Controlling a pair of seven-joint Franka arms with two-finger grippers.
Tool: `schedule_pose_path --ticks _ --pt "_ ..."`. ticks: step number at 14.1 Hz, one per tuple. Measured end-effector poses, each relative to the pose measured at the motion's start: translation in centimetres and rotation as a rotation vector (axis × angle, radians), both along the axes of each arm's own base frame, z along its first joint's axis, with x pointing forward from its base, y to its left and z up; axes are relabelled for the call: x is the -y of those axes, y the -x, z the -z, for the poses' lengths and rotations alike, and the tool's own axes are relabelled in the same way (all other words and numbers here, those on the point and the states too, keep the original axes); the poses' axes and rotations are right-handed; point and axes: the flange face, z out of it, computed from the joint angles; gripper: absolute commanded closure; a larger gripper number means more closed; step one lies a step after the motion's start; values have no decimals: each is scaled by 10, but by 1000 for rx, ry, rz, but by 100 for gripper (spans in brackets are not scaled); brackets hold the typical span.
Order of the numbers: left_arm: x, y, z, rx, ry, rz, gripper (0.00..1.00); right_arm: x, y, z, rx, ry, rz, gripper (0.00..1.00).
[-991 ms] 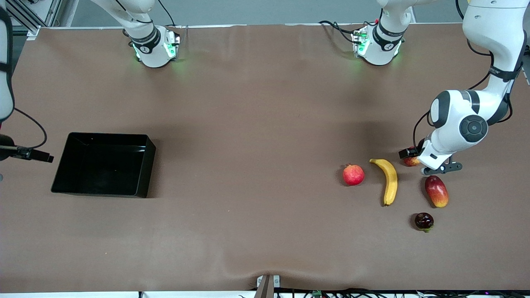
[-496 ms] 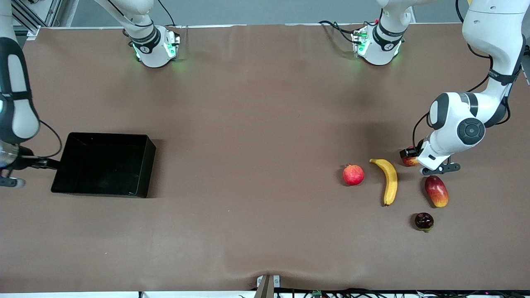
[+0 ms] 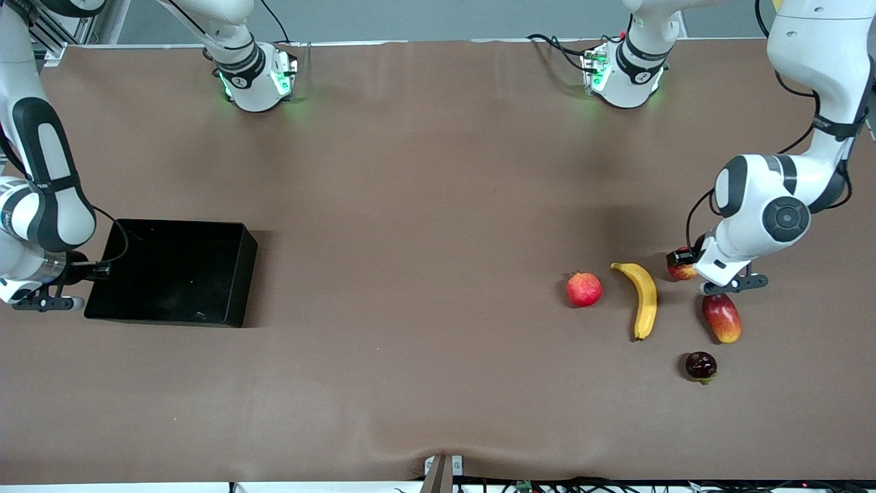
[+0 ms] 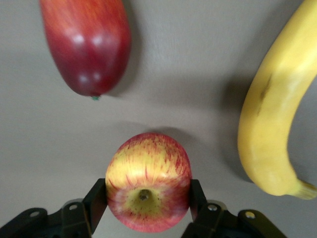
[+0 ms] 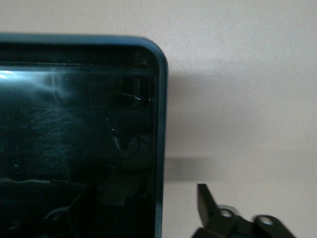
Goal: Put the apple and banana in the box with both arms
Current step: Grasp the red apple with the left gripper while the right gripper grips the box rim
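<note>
The apple (image 3: pixel 680 272) sits between the fingers of my left gripper (image 3: pixel 683 264), beside the banana's upper end. In the left wrist view both fingers press the apple's (image 4: pixel 148 183) sides, so the left gripper (image 4: pixel 148 188) is shut on it, low at the table. The banana (image 3: pixel 645 298) lies on the table and shows in the left wrist view (image 4: pixel 277 114). The black box (image 3: pixel 248 274) stands at the right arm's end. My right gripper (image 3: pixel 96 270) is open at the box's end wall (image 5: pixel 161 124), one finger (image 5: pixel 205 201) outside it, the other hidden.
A red-yellow mango (image 3: pixel 721 317) lies close beside the left gripper, nearer to the front camera; it shows in the left wrist view (image 4: pixel 86 44). A pinkish-red round fruit (image 3: pixel 584 289) lies beside the banana. A dark fruit (image 3: pixel 701 365) lies nearest the camera.
The right arm has swung in and lowered its gripper to the box's end wall. The left gripper has shifted only slightly at the apple. The fruits have not moved.
</note>
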Motion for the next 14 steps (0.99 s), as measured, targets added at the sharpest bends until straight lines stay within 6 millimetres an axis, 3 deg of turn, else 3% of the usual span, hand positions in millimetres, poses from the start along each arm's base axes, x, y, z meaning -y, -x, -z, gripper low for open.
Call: schedule_pose_path --ticks 2,5,8,11,14 --pt "5 -14 -37 -21 -15 1 100 1 1 2 -2 -2 -6 100" --pt "29 -32 -106 -48 -30 26 100 1 0 1 0 -2 -8 100" --pt "52 -44 -158 -52 -33 50 100 0 -3 -2 9 -3 -12 100" --pt "70 -51 -191 -33 -27 71 100 -6 -12 -12 18 -5 -33 100" --pt "81 -52 -202 -24 -23 85 100 -30 -25 -41 -19 -22 -64 100"
